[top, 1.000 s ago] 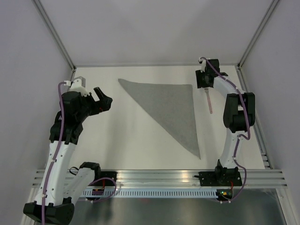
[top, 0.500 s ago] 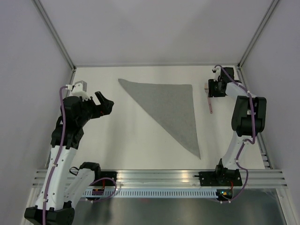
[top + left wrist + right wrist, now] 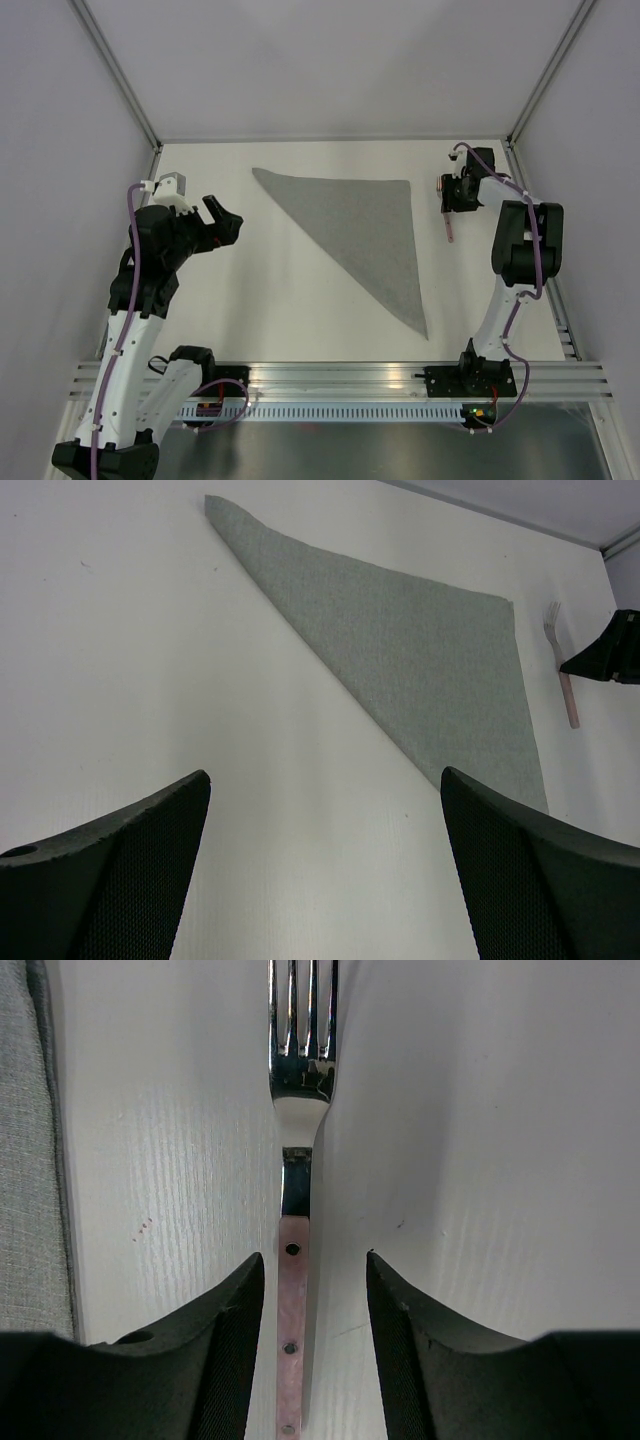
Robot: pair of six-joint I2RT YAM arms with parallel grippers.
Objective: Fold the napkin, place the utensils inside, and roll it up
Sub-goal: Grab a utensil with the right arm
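Right claw (image 3: 313,1260) low over the table (image 3: 280,290), jaws partly open and straddling the pink handle of the fork (image 3: 297,1210); bare table shows either side of the handle (no contact seen, nothing gripped). Right arm stretched to the far right corner, wrist pitched down. Left arm raised at left, elbow bent; left claw (image 3: 322,775) wide open, empty, aimed at the napkin (image 3: 365,230). Napkin lies flat as a triangle, mid-table. Fork just right of it, not touching, tines toward the far edge.

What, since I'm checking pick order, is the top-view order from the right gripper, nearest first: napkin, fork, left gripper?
1. fork, between the fingers of the right gripper.
2. napkin, to its left.
3. left gripper, far left side.
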